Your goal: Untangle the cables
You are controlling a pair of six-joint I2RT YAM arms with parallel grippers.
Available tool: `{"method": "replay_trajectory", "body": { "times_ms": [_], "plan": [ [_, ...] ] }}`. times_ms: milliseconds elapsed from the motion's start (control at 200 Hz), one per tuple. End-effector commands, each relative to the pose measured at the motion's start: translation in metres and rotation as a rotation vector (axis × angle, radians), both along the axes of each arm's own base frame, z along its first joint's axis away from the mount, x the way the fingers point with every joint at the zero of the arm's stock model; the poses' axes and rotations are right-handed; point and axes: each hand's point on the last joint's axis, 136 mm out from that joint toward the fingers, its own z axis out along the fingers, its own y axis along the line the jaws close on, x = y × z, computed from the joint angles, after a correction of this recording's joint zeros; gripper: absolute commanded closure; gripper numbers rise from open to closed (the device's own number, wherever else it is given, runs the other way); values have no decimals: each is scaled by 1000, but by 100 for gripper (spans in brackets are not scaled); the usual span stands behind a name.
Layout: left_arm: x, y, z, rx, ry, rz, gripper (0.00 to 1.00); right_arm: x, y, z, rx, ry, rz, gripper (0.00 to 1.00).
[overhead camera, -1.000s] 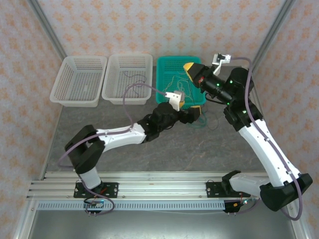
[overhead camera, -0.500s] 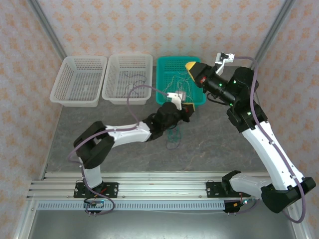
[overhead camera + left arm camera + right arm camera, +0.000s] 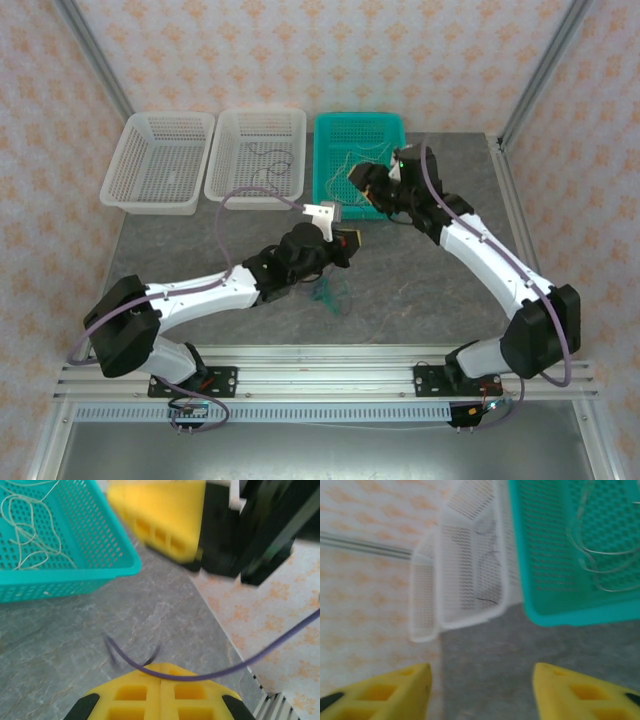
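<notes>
**Top and wrist views.** Compared with one second before, the right arm (image 3: 480, 250) has dropped from its raised pose and reaches across, still high above the table (image 3: 440, 290). The right gripper (image 3: 362, 180) is at the near right part of the teal basket (image 3: 360, 119). Its jaws, closed before, now stand apart with nothing between them. The left gripper (image 3: 350, 240) has drawn back leftward from the basket's near right corner and has closed. In the left wrist view its fingers (image 3: 130, 697) meet, and a dark purple cable (image 3: 140, 667) runs across their tips, apparently pinched there. The green cables (image 3: 328, 293), a small tangled clump, have shifted from just in front of the basket's right corner to open table nearer the arm bases, just below the left gripper in the top view. In the teal basket the cream cables (image 3: 350, 160) lie as loose loops, and a few dark strands (image 3: 268, 152) lie in the middle white basket (image 3: 258, 113). All are very thin and squiggly
</notes>
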Motion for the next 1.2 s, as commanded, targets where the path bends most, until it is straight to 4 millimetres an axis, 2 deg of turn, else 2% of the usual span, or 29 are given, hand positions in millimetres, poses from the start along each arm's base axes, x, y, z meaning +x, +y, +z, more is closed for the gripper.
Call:
{"method": "replay_trajectory", "body": {
  "times_ms": [0,40,90,145,270,360,400,460,505,621,686,746,801,866,1051,1126,1151,1196],
  "plan": [
    [3,5,-13,44,41,39,100,-18,-33,8,-47,-73,-60,35],
    [4,6,-20,63,61,50,100,-25,-45,-2,-66,-71,-85,32],
    [6,10,-29,88,92,78,100,-39,-59,4,-69,-119,-100,28],
    [8,17,-42,120,128,121,100,-54,-68,0,-80,-164,-96,22],
    [10,23,-58,156,152,154,100,-86,-69,-2,-28,-264,-42,6],
    [12,26,-62,152,152,175,100,-102,-68,-14,17,-279,-19,2],
    [13,30,-65,162,166,199,100,-109,-68,-22,32,-275,-8,4],
    [16,39,-71,186,196,241,100,-121,-59,-23,63,-311,67,12],
    [17,44,-75,193,216,264,100,-130,-50,-24,64,-348,143,14],
    [16,46,-74,148,225,257,100,-156,-22,-43,-123,-496,359,14],
    [15,42,-70,130,212,234,100,-159,-11,-56,-230,-604,422,14],
    [14,39,-67,129,207,214,100,-164,3,-60,-263,-750,496,17],
    [13,38,-65,127,203,203,100,-169,15,-61,-303,-911,567,23],
    [12,37,-63,119,200,198,100,-169,26,-66,-393,-1007,636,29],
    [10,34,-53,102,182,167,100,-178,59,-116,-549,-1048,982,32],
    [9,36,-49,106,173,168,100,-180,68,-126,-543,-1058,1037,32],
    [9,37,-48,108,171,170,100,-180,70,-126,-533,-1073,1038,34],
    [8,39,-47,111,167,177,100,-181,74,-137,-525,-1056,1074,38]
  ]
}}
